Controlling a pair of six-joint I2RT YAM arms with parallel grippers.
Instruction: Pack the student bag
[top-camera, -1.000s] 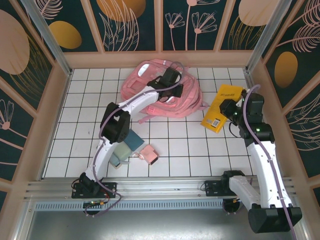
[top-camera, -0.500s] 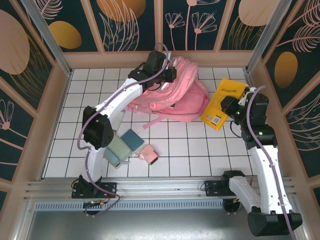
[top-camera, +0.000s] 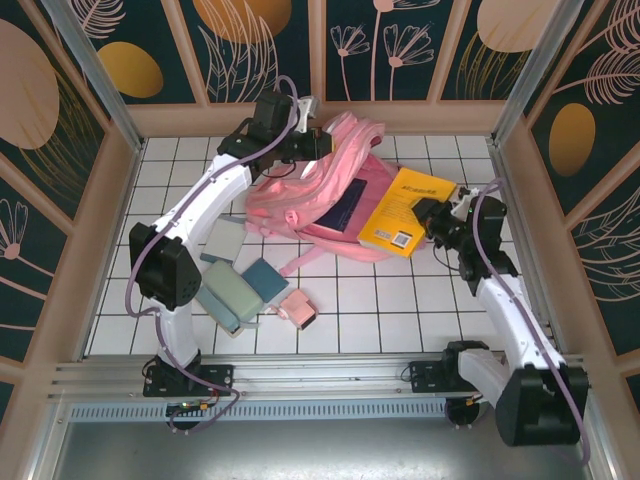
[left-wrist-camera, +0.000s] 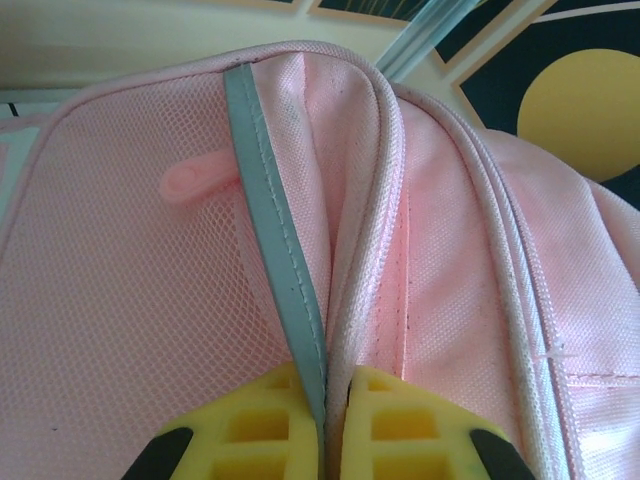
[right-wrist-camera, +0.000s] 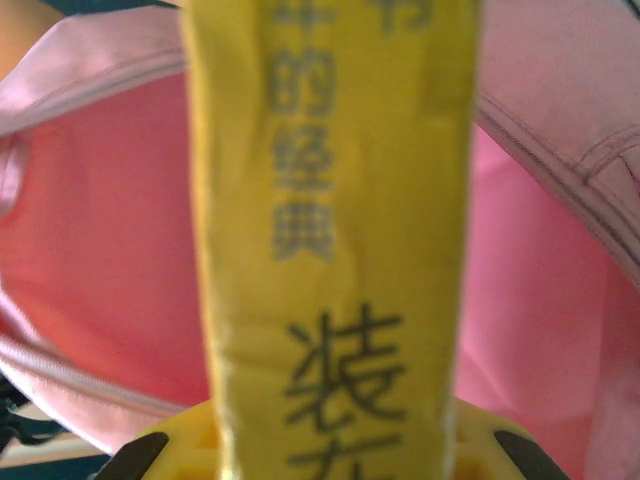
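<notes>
The student bag (top-camera: 345, 185), a large pink backpack, lies at the back middle of the table with its mouth held agape and a pink inside showing. My left gripper (top-camera: 308, 140) is shut on the bag's upper rim; in the left wrist view its yellow fingers (left-wrist-camera: 250, 425) pinch the rim and a grey strip (left-wrist-camera: 270, 240) of the bag (left-wrist-camera: 470, 250). My right gripper (top-camera: 432, 217) is shut on a yellow book (top-camera: 402, 208), which is tilted over the bag's mouth. In the right wrist view the book's spine (right-wrist-camera: 330, 200) points into the pink opening (right-wrist-camera: 100, 250).
On the tiles near the left arm lie a grey-green box (top-camera: 225, 292), a teal box (top-camera: 265, 279), a small pink pouch (top-camera: 297, 309) and a pale flat item (top-camera: 222, 240). A pink strap (top-camera: 300, 258) trails from the bag. Wooden walls ring the table.
My left gripper has lifted the bag's rim up and toward the back left, opening the mouth. My right gripper has carried the yellow book leftward from the right side to over the opening.
</notes>
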